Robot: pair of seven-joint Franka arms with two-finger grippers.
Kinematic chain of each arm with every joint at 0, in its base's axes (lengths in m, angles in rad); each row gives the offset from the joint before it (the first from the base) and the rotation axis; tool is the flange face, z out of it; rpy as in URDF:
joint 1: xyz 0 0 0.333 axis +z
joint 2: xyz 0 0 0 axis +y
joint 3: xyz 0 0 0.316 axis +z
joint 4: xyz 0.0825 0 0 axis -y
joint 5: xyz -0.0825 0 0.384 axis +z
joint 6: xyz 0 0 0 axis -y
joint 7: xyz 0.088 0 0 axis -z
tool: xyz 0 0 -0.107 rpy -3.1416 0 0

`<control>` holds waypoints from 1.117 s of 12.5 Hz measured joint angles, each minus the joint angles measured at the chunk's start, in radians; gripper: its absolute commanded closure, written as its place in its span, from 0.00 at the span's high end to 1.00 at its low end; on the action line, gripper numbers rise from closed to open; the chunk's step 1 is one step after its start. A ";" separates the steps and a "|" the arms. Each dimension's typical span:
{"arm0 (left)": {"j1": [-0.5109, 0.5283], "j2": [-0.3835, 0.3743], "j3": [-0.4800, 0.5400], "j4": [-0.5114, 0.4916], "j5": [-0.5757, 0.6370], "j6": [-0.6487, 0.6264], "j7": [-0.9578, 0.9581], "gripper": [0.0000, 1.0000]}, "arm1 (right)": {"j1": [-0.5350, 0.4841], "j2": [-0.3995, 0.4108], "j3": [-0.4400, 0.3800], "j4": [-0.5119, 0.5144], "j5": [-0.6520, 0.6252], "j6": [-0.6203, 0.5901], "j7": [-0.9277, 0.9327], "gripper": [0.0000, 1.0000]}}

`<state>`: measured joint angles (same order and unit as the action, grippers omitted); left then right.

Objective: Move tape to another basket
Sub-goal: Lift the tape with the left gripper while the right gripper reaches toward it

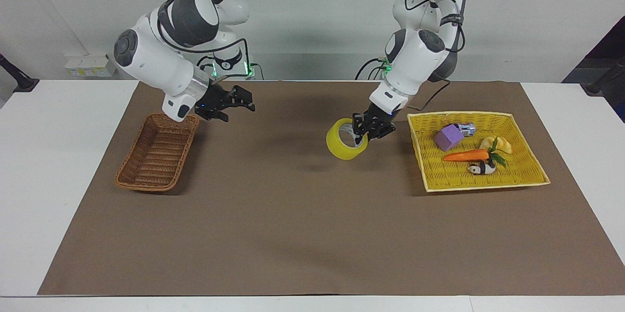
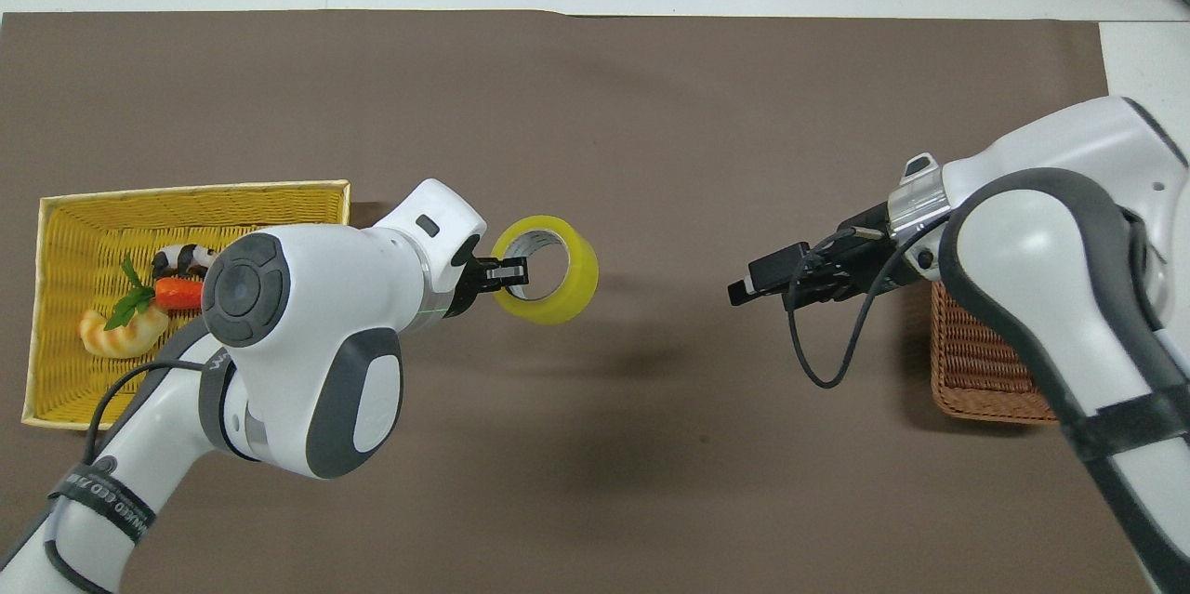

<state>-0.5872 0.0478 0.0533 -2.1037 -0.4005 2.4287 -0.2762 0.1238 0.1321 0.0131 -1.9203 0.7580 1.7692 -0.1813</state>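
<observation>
The yellow tape [image 1: 339,151] [image 2: 578,273] hangs in the air over the brown mat, between the yellow tray and the table's middle. My left gripper [image 1: 360,135] [image 2: 514,273] is shut on the roll's wall, with one finger inside the core. My right gripper [image 1: 241,109] [image 2: 758,280] is open and holds nothing. It hovers over the mat beside the dark brown wicker basket [image 1: 128,163] [image 2: 976,371], on the side toward the table's middle. The basket is empty, and in the overhead view my right arm covers most of it.
A shallow yellow woven tray [image 1: 481,186] [image 2: 195,190] lies at the left arm's end. It holds a purple block [image 1: 448,137], a carrot [image 1: 466,156] and a few small toys. A brown mat [image 1: 293,234] covers the table.
</observation>
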 measured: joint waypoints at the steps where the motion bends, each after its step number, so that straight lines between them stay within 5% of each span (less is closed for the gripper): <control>1: -0.010 0.000 0.000 -0.003 0.000 0.000 -0.007 0.00 | 0.027 0.004 0.000 -0.021 0.056 0.031 0.000 1.00; 14: -0.039 -0.003 0.008 -0.023 0.000 -0.001 -0.040 0.00 | 0.192 0.095 0.001 -0.065 0.346 0.339 0.123 1.00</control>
<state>-0.6259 0.0450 0.0614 -2.1266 -0.4009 2.4279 -0.3161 0.3156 0.2270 0.0138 -1.9855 1.1041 2.1084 -0.0585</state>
